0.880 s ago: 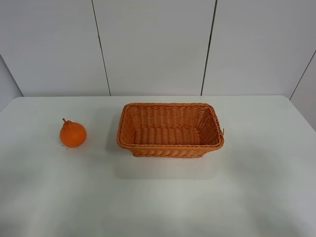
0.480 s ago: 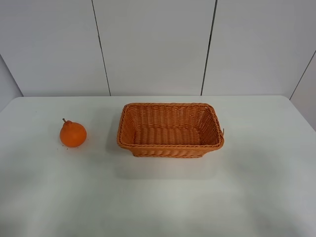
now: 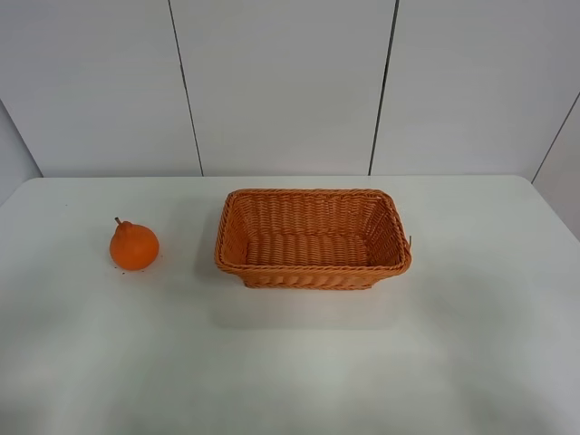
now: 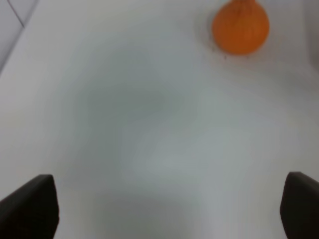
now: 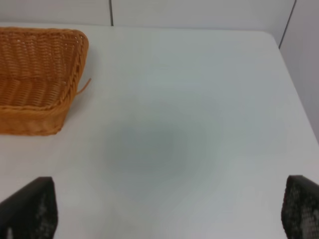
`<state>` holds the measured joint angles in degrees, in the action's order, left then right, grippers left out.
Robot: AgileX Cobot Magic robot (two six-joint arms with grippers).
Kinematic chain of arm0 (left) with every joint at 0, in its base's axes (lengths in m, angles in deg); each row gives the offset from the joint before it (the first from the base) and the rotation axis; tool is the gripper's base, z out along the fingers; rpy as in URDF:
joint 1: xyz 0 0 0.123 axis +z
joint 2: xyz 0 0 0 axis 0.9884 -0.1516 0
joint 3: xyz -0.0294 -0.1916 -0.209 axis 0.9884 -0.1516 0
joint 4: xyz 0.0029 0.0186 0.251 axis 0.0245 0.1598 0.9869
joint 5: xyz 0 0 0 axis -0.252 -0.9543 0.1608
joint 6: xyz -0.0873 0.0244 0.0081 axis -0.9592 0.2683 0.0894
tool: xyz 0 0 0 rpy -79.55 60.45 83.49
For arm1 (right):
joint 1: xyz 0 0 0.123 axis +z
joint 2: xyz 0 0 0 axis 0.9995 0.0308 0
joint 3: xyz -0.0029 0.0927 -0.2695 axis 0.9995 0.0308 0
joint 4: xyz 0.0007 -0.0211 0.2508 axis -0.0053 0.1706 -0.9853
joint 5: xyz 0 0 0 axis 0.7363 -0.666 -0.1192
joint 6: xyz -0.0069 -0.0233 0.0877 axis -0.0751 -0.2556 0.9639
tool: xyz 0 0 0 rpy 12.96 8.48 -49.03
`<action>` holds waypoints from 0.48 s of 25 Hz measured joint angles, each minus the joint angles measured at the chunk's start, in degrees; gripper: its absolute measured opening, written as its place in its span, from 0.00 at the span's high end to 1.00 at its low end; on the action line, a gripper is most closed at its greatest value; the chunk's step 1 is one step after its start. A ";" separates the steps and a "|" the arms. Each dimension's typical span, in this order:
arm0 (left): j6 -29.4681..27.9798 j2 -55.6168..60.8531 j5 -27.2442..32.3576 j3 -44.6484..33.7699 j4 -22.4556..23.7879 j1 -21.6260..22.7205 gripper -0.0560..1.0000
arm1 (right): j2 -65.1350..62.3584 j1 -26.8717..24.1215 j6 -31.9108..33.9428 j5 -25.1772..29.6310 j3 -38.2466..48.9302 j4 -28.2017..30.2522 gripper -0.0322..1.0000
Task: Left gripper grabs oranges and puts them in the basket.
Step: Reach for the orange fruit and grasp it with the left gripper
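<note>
The orange (image 3: 134,245) sits on the white table at the left, stem up; it also shows in the left wrist view (image 4: 240,27). The wicker basket (image 3: 313,272) stands at the table's middle, empty, to the right of the orange; its end shows in the right wrist view (image 5: 47,119). No arm shows in the high view. My left gripper (image 4: 169,209) is open, its fingertips (image 4: 30,206) wide apart over bare table, well short of the orange. My right gripper (image 5: 169,211) is open and empty over bare table, to the right of the basket.
The white table (image 3: 290,362) ends at a pale panelled wall (image 3: 281,82) behind. Its right edge shows in the right wrist view (image 5: 291,74). A loose wicker strand (image 5: 83,85) sticks out from the basket's right end.
</note>
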<state>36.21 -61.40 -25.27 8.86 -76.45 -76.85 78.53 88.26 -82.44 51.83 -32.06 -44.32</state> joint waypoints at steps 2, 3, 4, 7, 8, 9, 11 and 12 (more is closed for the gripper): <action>0.00 -2.34 -1.02 0.00 -0.70 0.00 0.01 | 0.00 0.00 0.00 0.00 0.00 0.00 0.30; 0.00 -4.77 -2.55 0.00 -1.75 0.00 0.01 | 0.00 0.00 0.00 0.00 0.00 0.00 0.30; 0.13 -6.75 -3.85 0.00 -2.71 0.00 0.01 | 0.00 0.00 0.00 0.00 0.00 0.00 0.30; 1.29 -13.27 -8.86 0.07 -6.18 0.00 0.01 | 0.00 0.00 0.00 0.00 0.00 0.00 0.30; 2.21 -15.63 -10.12 0.32 -7.03 0.00 0.01 | 0.00 0.00 0.00 0.00 0.00 0.00 0.30; 2.76 -18.00 -11.09 0.65 -8.19 0.00 0.01 | 0.00 0.00 0.00 0.00 0.00 0.00 0.30; 4.66 -22.64 -12.85 1.15 -9.67 0.00 0.01 | 0.00 0.00 0.00 0.00 0.00 0.00 0.30; 5.40 -25.36 -13.45 1.47 -10.49 0.00 0.01 | 0.00 0.00 0.00 0.00 0.00 0.00 0.30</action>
<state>41.61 -86.76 -38.72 10.33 -86.94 -76.85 78.53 88.26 -82.44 51.83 -32.06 -44.32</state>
